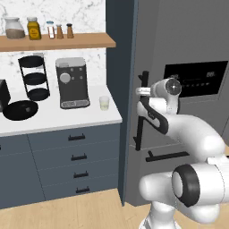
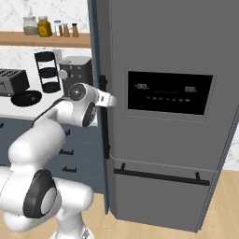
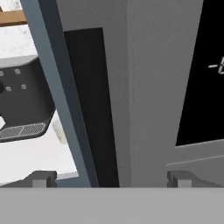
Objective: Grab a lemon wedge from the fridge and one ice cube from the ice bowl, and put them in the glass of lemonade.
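1. Up at the upper left of the left base view, a wooden shelf carries a lidded jar with brown contents, a jar with yellow contents and three small shakers.
2. Below it, on the white table, the ice bowl lies at the left edge; what it holds cannot be made out.
3. Behind the bowl stands a black three-tier rack, and right of that a coffee machine.
4. Just right of the machine, near the table's right end, the glass of lemonade stands upright with pale liquid inside.
5. In the right base view a toaster sits at the left edge behind the bowl.
6. Further right, the fridge fills the right half of both base views, its doors shut, its black display panel dark with faint digits.
7. The arm rises from the lower right of the left base view, bends at the elbow and points its hand at the vertical black handle on the fridge's left edge.
8. The hand is open, its two fingertips spread wide, with the handle between them in the hand view; contact cannot be told.
9. The glass sits left of the hand, apart from it; the bowl is well apart, far left.
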Tool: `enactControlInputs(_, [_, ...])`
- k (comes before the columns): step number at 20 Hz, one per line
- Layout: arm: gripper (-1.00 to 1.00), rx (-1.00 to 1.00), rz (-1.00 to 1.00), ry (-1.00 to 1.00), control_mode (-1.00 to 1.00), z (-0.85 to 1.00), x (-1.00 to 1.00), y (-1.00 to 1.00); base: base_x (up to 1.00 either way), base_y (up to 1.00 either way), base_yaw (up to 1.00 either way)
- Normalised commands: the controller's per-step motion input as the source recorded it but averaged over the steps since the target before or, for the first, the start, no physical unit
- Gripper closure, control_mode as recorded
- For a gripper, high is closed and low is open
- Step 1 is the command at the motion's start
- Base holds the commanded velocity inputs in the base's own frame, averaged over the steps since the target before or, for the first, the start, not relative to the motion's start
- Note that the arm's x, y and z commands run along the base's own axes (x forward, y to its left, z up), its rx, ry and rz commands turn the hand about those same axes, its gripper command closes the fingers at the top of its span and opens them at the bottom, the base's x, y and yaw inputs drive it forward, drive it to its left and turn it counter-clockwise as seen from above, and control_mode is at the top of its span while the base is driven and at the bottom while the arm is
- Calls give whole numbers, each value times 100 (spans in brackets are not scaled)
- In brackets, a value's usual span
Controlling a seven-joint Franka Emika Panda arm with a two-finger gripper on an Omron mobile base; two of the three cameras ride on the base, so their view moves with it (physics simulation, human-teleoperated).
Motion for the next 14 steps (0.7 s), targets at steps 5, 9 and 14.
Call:
enactControlInputs(5, [-100, 0, 0, 1, -100, -3, 74, 0, 0, 0, 0])
enactControlInputs(9, [-100, 0, 0, 4, -100, -16, 74, 0, 0, 0, 0])
enactControlInputs(14, [-100, 0, 0, 6, -100, -24, 68, 0, 0, 0, 0])
